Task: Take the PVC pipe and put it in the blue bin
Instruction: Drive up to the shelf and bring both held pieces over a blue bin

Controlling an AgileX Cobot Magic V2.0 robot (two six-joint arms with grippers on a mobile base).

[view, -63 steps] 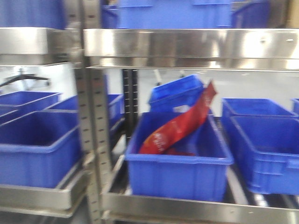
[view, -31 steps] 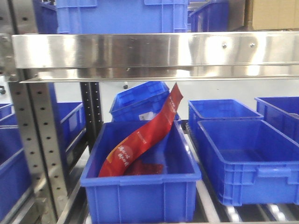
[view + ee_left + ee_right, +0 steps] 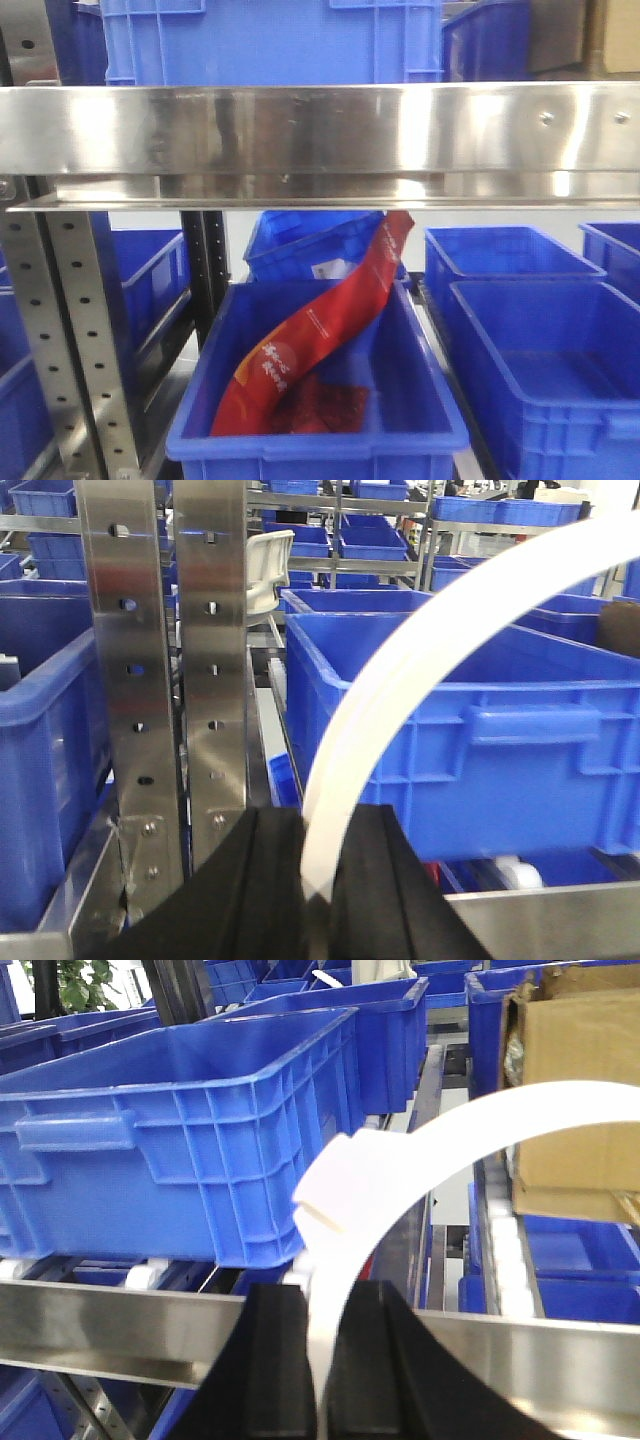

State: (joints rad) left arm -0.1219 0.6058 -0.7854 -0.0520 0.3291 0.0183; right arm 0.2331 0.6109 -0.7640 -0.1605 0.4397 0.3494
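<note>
Within the last 2 seconds the front view has stopped smearing and settled. The blue bin (image 3: 320,445) holding the red bag (image 3: 320,335) now sits sharp and near centre, and the steel shelf rail (image 3: 300,140) above that bin has dropped lower in the frame. I read this as the mobile base squaring up to the rack and closing in, so the carry looks nearly over and the placing has not begun.

The PVC pipe (image 3: 420,650) is not in that bin. It does not show in the front view at all, only in the 2 wrist views. The left end effector (image 3: 320,830) is clamped on it, the white pipe rising from between the black fingers and arching away to the right. The right end effector (image 3: 320,1310) is clamped on the same kind of white pipe (image 3: 480,1120), which loops up past a cardboard box (image 3: 570,1080).

How far either arm stands from that bin cannot be told.
</note>
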